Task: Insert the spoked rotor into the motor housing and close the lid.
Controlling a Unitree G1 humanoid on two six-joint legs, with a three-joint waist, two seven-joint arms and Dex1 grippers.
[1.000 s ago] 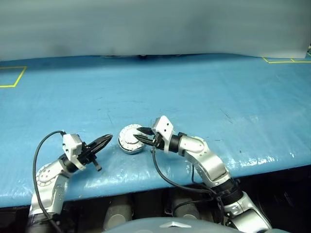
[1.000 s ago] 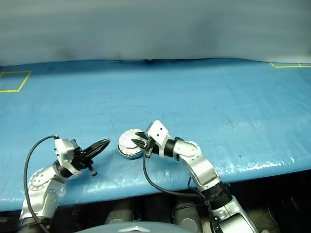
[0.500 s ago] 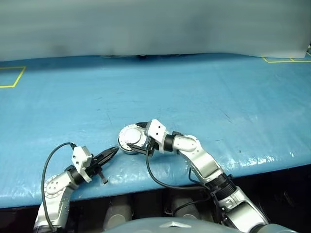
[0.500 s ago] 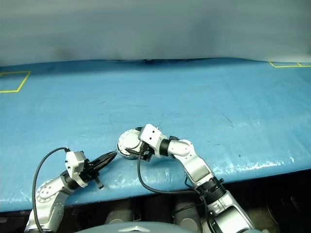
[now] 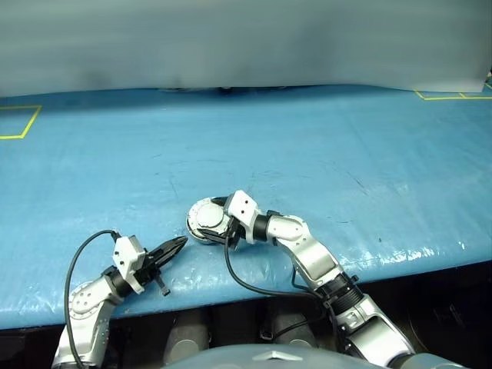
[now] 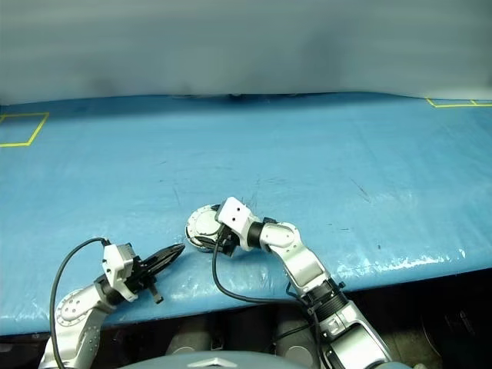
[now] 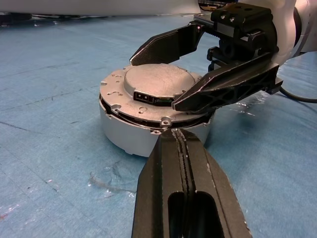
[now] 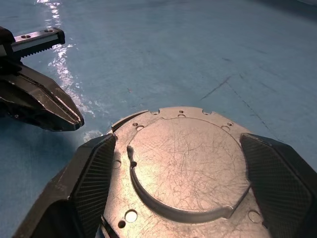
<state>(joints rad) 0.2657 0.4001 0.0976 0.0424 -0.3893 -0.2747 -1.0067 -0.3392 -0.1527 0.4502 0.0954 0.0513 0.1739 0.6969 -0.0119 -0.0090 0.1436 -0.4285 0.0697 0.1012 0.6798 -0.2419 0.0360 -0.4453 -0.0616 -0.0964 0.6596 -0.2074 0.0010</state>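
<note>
- We see a wide blue table (image 5: 323,146) that fills most of the head views; its cover looks like a slightly wrinkled sheet with faint dark scuffs, and glare runs along the near edge.
- We see a plain grey wall (image 5: 246,38) behind the table's far edge.
- We see yellow tape (image 5: 19,121) marking a partial square at the far left of the table, and another yellow corner at the far right.
- We see a dark gap below the near edge of the table, on the right side.
- We see the right arm reaching in from the lower right, with a black cable looping under its wrist.
- We see the left arm low at the lower left, also with a black cable arcing over it.
- We find the housing (image 7: 130,136) standing on the table near the near edge, a little left of centre, with the lid (image 7: 148,94) lying on top of it; a thin dark seam shows between the two.
- We cannot see inside the housing.
- We see the right gripper (image 8: 178,168) spread wide, its two fingers (image 8: 91,173) straddling the lid's rim on opposite sides; whether the pads press on it we cannot tell.
- We see the left gripper (image 7: 177,136) clenched on nothing, fingers pressed together, its tip just beside the housing's wall on the robot's left.
</note>
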